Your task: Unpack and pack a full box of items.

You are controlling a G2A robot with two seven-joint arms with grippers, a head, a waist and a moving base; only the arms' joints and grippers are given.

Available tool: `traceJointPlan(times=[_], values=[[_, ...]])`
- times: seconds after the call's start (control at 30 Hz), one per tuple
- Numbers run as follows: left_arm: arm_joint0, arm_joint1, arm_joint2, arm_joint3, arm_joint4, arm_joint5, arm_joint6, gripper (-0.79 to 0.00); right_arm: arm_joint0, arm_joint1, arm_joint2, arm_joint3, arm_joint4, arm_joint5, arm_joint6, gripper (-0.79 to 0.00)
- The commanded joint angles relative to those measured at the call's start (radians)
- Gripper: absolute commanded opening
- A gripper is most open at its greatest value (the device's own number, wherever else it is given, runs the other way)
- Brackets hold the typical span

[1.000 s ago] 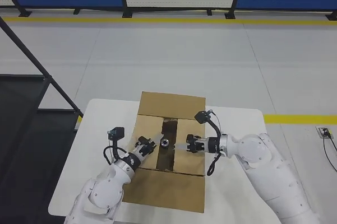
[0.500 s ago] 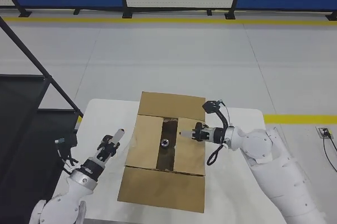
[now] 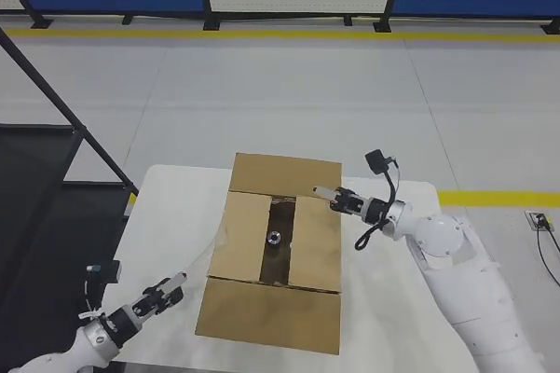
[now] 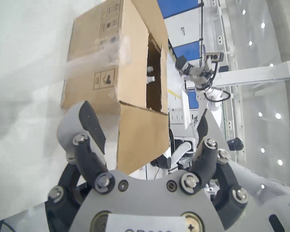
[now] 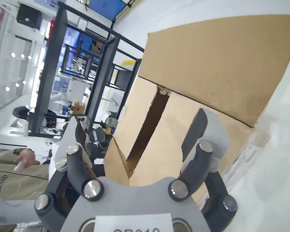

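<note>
L gripper (image 3: 174,282) backed off to 8 o'clock of the cardboard box (image 3: 247,233) at table (image 3: 172,200) centre, R gripper (image 3: 324,193) to its 1 o'clock, both gaping, empty; flaps prob. light, stiff, so lift by slit edges.

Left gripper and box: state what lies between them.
Top view: bare white table between left gripper and box, crossed by what looks like a clear tape strip.

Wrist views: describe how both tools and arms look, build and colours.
The left tool and right tool match: a light-grey plate with silver screws, black linkage bars, two grey fingers with black pads, a white label at the base. In the top view, left arm and right arm are smooth white shells; a black cable loops at the right wrist.
</note>
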Motion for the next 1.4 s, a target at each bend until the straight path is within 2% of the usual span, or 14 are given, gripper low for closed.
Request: traceJointPlan(times=[0.0,0.33,0.73,1.07,1.37], values=[[-0.015,0.006,0.01,0.032,0.003,-0.014,-0.061,0.0,0.007,-0.002,0.005,0.021,0.012,0.007,-0.031,0.0],[-0.108,0.028,0.111,0.14,-0.026,-0.065,-0.228,0.0,0.093,-0.031,-0.055,0.179,-0.065,0.14,-0.262,0.0],[-0.132,0.047,0.141,0.158,-0.162,-0.082,-0.28,0.0,0.179,-0.065,-0.093,0.345,-0.014,0.148,-0.318,0.0],[-0.108,0.06,0.13,0.103,-0.254,-0.079,-0.254,0.0,0.282,-0.118,-0.169,0.564,0.085,0.079,-0.199,0.0],[-0.076,0.062,0.137,0.005,-0.26,-0.059,-0.073,0.0,0.348,-0.136,-0.141,0.715,0.234,-0.115,-0.025,0.0]])
